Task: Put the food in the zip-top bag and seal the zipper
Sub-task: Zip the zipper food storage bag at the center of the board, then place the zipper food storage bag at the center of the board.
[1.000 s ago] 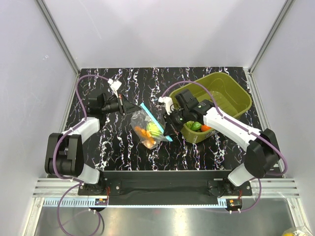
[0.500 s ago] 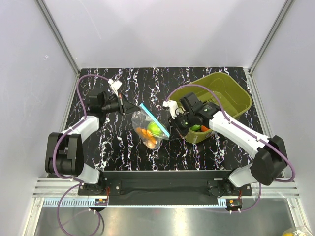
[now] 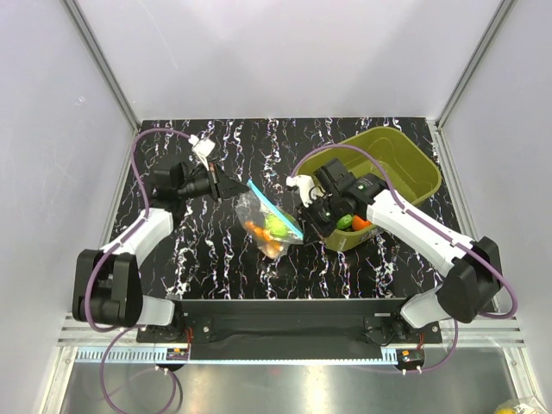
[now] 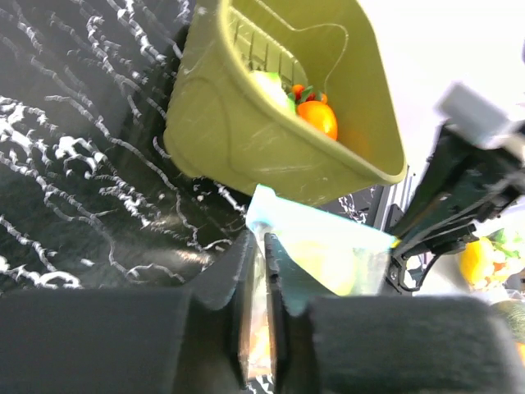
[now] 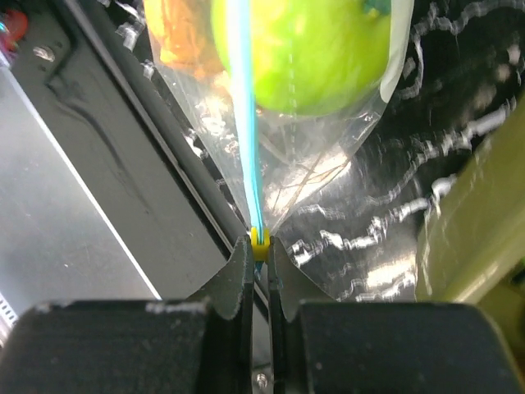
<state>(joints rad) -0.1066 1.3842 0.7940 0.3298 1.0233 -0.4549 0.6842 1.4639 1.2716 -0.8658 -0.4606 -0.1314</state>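
The clear zip-top bag (image 3: 269, 224) hangs between my two grippers over the table, with a green apple (image 5: 312, 49) and orange carrot pieces (image 5: 180, 33) inside. Its light-blue zipper (image 3: 274, 210) runs diagonally. My left gripper (image 3: 235, 193) is starting to open at the bag's far-left corner (image 4: 261, 246). My right gripper (image 3: 307, 227) is shut on the yellow slider (image 5: 260, 245) at the near-right end of the zipper (image 5: 244, 98). More food lies in the olive-green tub: a green piece (image 3: 344, 222) and an orange round fruit (image 3: 361, 223).
The olive-green tub (image 3: 405, 142) stands at the right back of the black marbled table (image 3: 198, 250), right behind my right arm. It also shows in the left wrist view (image 4: 246, 131). The table's near metal edge (image 5: 98, 180) lies in front of the bag.
The right gripper has shifted a little to the right with the zipper's end. The bag has drawn in tighter between the grippers and risen slightly. The left gripper has held its place.
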